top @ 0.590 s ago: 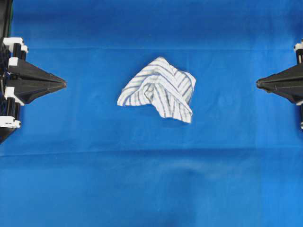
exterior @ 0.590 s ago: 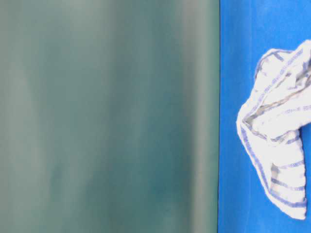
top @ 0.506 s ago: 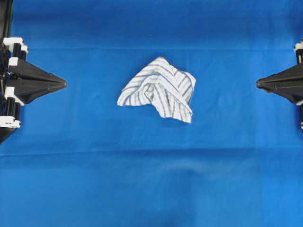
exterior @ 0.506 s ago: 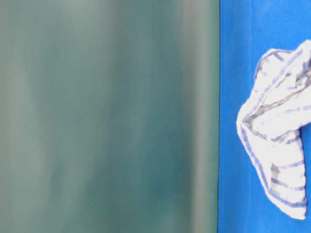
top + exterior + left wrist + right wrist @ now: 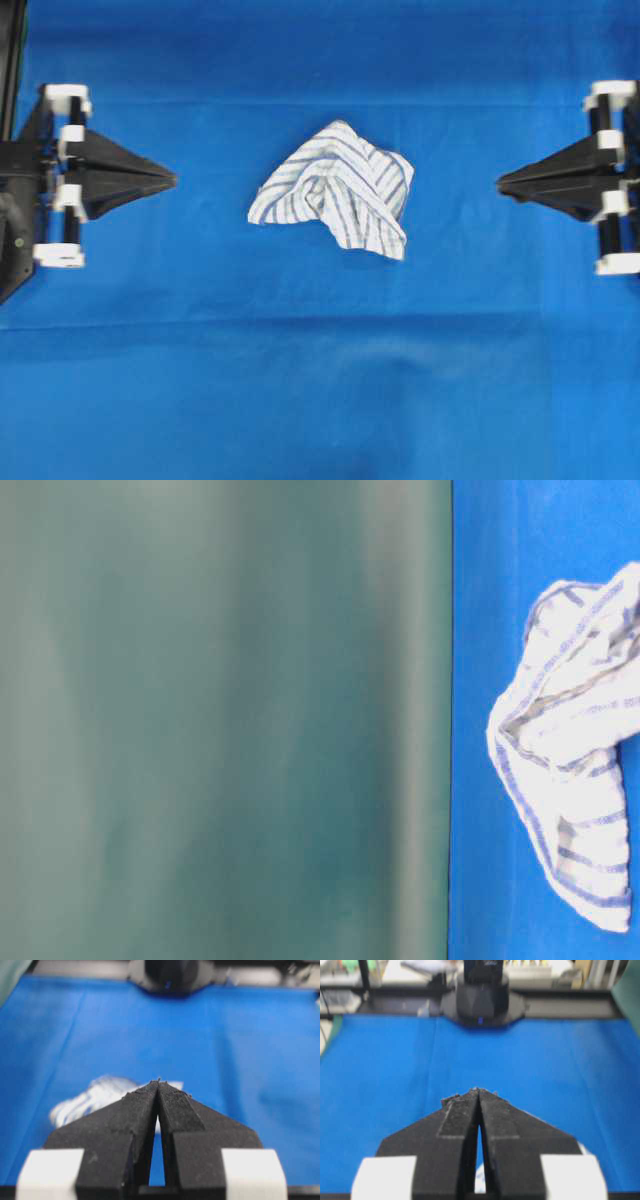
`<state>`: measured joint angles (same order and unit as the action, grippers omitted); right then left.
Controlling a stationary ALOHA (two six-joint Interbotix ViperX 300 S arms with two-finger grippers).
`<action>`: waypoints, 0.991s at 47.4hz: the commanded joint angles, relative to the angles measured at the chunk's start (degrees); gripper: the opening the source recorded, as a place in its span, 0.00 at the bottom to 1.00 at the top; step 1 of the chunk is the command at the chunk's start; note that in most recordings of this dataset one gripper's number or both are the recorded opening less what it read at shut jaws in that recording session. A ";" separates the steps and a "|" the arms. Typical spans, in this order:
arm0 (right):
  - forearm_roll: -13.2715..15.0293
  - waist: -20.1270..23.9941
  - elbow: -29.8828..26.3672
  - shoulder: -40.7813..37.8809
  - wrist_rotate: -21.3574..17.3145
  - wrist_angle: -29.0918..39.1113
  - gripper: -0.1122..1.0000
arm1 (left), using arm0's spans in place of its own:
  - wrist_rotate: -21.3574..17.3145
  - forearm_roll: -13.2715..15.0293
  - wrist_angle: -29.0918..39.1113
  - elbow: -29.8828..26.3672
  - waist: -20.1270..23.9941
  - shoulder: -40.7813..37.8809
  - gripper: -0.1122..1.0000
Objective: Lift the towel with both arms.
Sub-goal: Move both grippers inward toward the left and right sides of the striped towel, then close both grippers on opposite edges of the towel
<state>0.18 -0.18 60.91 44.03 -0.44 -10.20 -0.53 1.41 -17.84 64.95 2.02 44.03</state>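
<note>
The towel [image 5: 335,188] lies crumpled at centre frame on the blue sheet [image 5: 320,390]. My left tool [image 5: 172,181] and right tool [image 5: 501,183] sit at mid-left and mid-right, both pinched closed, gripping nothing.

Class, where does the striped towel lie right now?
In the overhead view the towel lies crumpled mid-sheet on the blue sheet, between the left gripper and right gripper, touching neither.

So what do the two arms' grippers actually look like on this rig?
Both match: the left gripper and right gripper are matte black wedges tapering to a point, each made of two flat fingers with roughened inner edges. White blocky parts sit at the wide end. No cables or markings are visible.
</note>
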 commanded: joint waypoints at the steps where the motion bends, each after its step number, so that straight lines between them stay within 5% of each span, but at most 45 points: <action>1: -0.26 0.00 -1.41 -3.16 -0.09 -0.35 0.10 | 0.09 0.00 -1.32 -2.02 0.97 -4.22 0.11; 6: -1.14 0.00 -2.02 -7.47 -0.70 -0.70 0.11 | 0.09 0.09 -1.41 -3.43 2.02 -10.28 0.13; 11: -1.58 0.00 -3.43 -13.10 -1.67 -0.62 0.13 | 0.09 0.09 -1.49 -4.83 2.46 -16.17 0.33; 18: -1.67 -0.35 -5.80 -21.45 -1.85 -0.62 0.51 | 0.09 0.09 -1.58 -7.38 2.81 -24.61 0.74; 23: -1.58 -0.97 -7.29 -27.33 -1.85 -1.49 0.68 | 0.00 0.09 -2.46 -8.70 3.08 -29.53 0.92; 47: -3.08 -4.75 -13.36 -48.52 -2.02 -3.43 0.65 | 0.00 0.26 -13.10 -10.46 5.10 -49.31 0.92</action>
<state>-2.11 -4.39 48.87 -3.60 -2.37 -13.01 -0.53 1.41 -29.36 55.81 6.94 -3.96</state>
